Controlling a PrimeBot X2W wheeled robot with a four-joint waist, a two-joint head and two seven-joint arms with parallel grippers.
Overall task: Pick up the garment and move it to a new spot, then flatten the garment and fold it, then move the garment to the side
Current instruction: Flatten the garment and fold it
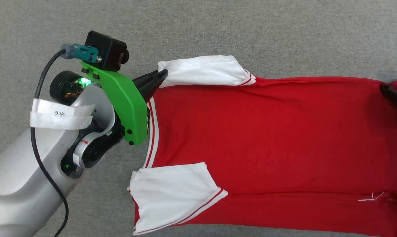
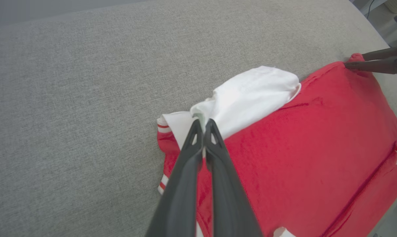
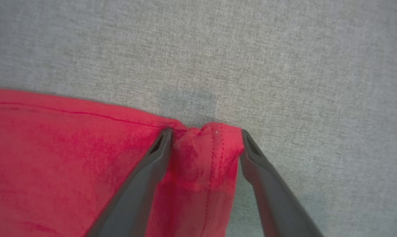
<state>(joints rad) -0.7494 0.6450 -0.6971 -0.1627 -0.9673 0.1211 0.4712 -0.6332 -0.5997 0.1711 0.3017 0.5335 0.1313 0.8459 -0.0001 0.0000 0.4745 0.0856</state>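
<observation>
Garment point(image 1: 267, 131) lies spread, plain red side up, on the grey desk point(image 1: 218, 26); soft and limp, I judge, best held at its edges. My left claw point(image 2: 203, 123) is pinched tight on a white sleeve; my right claw point(image 3: 205, 135), well open, straddles a bunched hem corner.

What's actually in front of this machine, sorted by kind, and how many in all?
Shirt: 1
White sleeves on it: 2
End effectors, left pinching a sleeve, right open around the hem corner: 2
Grey cloth surface: 1
Total: 6
</observation>
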